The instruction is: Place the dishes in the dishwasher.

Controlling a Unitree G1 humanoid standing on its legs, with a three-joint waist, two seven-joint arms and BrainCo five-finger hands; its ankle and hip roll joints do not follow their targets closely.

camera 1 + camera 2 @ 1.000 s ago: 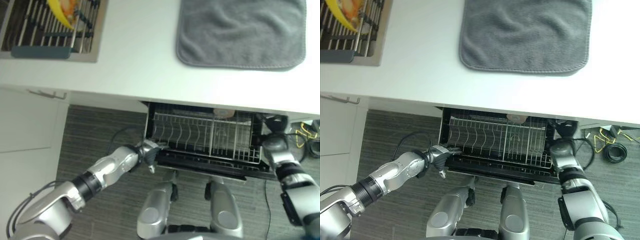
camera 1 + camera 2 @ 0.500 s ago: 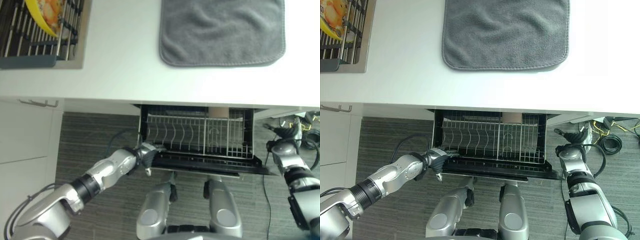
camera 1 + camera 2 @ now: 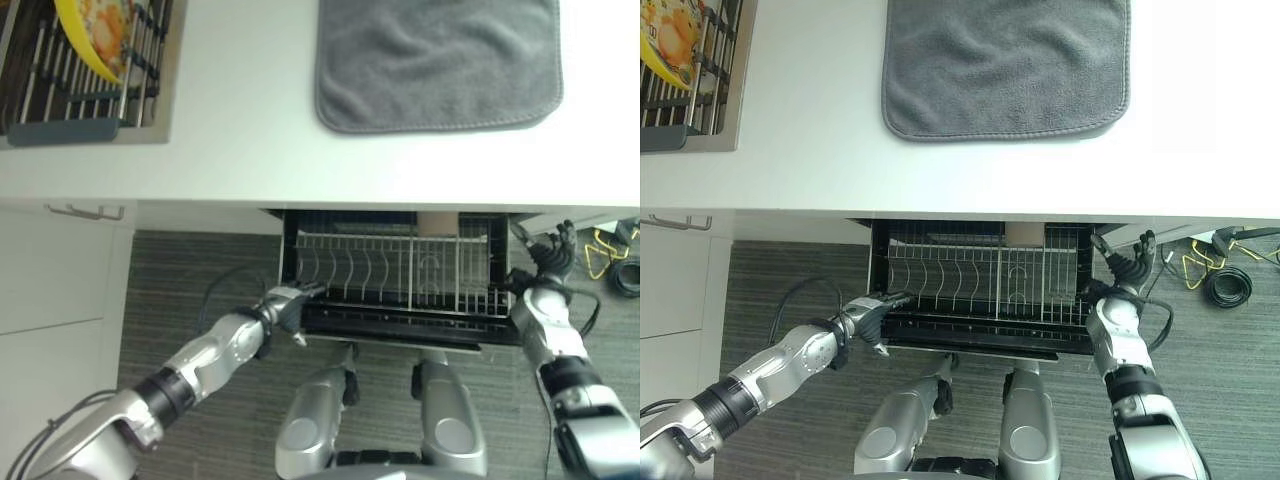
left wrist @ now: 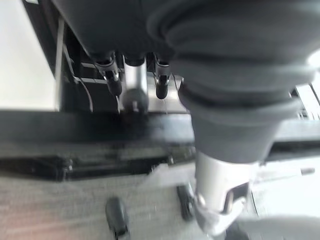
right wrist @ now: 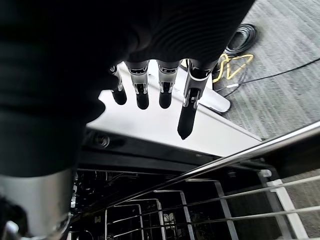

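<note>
Since the frame half a second ago the right hand (image 3: pixel 1122 278) has risen from beside the open dishwasher door to the right front corner of the dish rack (image 3: pixel 985 272), and its fingers (image 5: pixel 184 116) now stand straight and spread, holding nothing; in the right wrist view they hang apart in front of the white cabinet panel beside the rack. The left hand (image 3: pixel 287 305) has kept its place at the left front corner of the rack, its fingertips (image 4: pixel 116 86) reaching onto the dark front rail; whether they curl round the rail or only press on it cannot be told. The white wire rack is drawn partly out of the dishwasher (image 3: pixel 300 220) under the white counter (image 3: pixel 810 160), and its tines look bare. The task's dishes are well apart from both hands: a yellow dish (image 3: pixel 92 38) stands tilted in the drying rack (image 3: pixel 70 133) at the counter's far left. A grey towel (image 3: pixel 1005 65) lies flat on the counter above the dishwasher.
</note>
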